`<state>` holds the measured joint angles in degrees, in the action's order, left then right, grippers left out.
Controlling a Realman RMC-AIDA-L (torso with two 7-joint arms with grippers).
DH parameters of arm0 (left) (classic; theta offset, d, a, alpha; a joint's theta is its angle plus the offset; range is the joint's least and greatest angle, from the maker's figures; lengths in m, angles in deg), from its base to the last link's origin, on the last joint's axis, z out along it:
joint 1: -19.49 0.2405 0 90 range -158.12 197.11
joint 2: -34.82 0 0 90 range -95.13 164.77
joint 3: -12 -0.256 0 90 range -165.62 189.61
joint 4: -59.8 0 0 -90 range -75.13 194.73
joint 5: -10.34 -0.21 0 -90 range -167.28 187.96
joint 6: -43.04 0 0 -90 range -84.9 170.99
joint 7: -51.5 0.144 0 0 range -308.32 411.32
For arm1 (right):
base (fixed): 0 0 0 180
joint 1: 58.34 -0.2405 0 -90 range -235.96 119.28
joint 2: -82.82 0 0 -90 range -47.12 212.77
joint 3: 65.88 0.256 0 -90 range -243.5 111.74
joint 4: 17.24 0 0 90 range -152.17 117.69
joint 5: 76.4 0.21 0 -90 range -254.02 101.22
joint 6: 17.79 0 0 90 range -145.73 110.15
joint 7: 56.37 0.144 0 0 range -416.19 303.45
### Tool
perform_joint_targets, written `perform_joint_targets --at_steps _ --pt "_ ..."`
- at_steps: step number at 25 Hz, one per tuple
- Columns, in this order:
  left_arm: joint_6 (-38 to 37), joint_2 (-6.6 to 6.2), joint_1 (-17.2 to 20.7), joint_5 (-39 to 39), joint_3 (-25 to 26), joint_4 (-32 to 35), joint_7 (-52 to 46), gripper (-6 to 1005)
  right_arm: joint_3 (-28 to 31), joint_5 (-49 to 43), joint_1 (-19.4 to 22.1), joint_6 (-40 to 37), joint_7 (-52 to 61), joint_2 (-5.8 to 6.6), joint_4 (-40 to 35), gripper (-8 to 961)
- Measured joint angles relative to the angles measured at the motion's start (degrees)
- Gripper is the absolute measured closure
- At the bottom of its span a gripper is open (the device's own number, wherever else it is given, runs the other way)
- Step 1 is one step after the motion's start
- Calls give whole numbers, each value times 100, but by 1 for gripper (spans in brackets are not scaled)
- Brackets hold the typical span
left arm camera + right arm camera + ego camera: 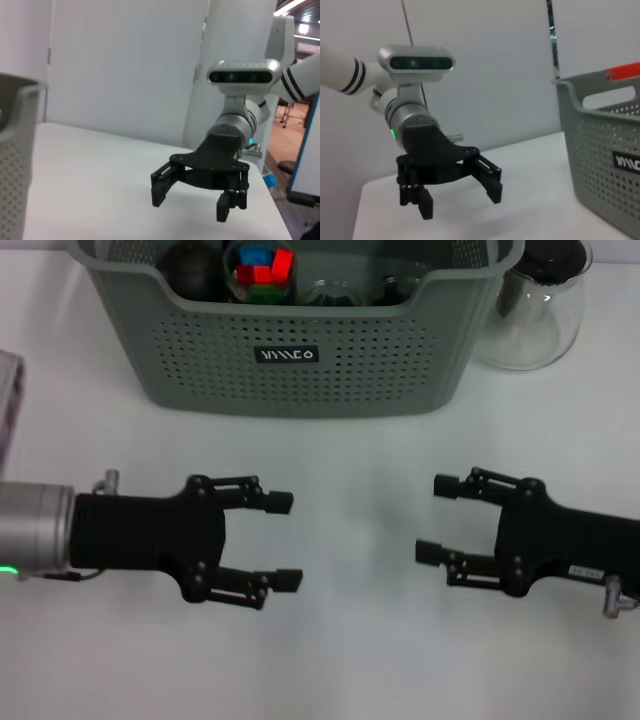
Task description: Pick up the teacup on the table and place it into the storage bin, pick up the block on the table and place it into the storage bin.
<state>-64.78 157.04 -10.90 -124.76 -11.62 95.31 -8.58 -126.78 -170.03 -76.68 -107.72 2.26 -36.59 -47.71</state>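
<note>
Grey-green storage bin point(300, 360) sits beyond both grippers, on tabletop point(350, 640). Inside you see cup holding coloured blocks point(262, 268) and clear glass items, teacup likely among them. Left gripper point(285, 542) and right gripper point(432, 520): jaws wide apart, holding nothing, facing each other. Judge task finished; nothing left for you to pick.
</note>
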Motion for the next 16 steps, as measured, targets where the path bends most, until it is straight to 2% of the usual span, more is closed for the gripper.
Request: perform_joint_targets --at_steps 6,16 --pt "54 72 18 11 -194 -4 32 165 10 -28 4 -51 -198 -8 66 116" --pt "-47 164 77 206 -146 -50 409 165 93 -7 -61 -107 -234 -27 158 116"
